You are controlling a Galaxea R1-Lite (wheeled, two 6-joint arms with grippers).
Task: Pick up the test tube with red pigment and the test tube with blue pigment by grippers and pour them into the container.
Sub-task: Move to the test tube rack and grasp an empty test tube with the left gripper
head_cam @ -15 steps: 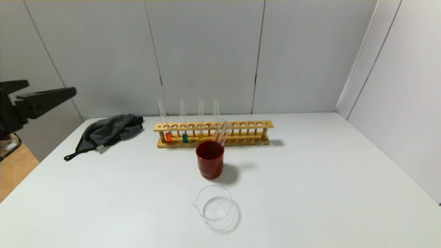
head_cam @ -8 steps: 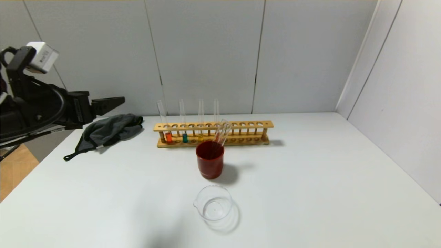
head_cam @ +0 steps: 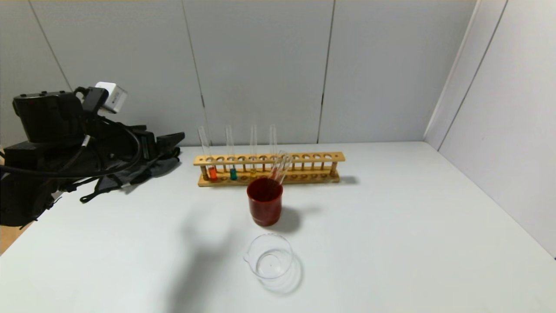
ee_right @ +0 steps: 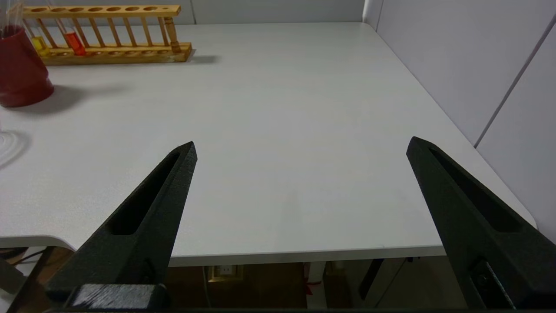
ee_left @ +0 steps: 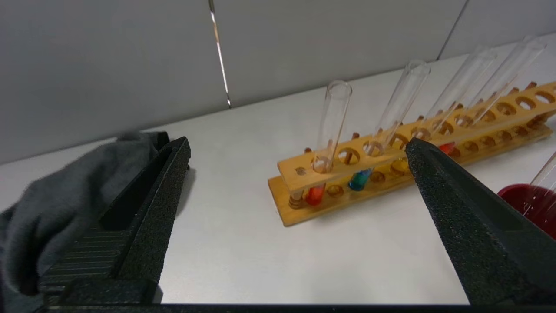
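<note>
the left gripper [ee_left: 297,145] hovers over the table's left side above a grey cloth [head_cam: 130,167], its jaws spread wide and holding nothing, aimed toward the wooden rack [head_cam: 269,169]. in the rack's left end stands the test tube with red pigment [head_cam: 207,154], and just to its right the test tube with blue pigment [head_cam: 231,153]. in front of the rack sits a dark-red cup [head_cam: 265,201], and nearer still the container [head_cam: 269,255]. the right gripper [ee_right: 302,148] hangs at the table's near right edge, jaws wide apart and empty.
</note>
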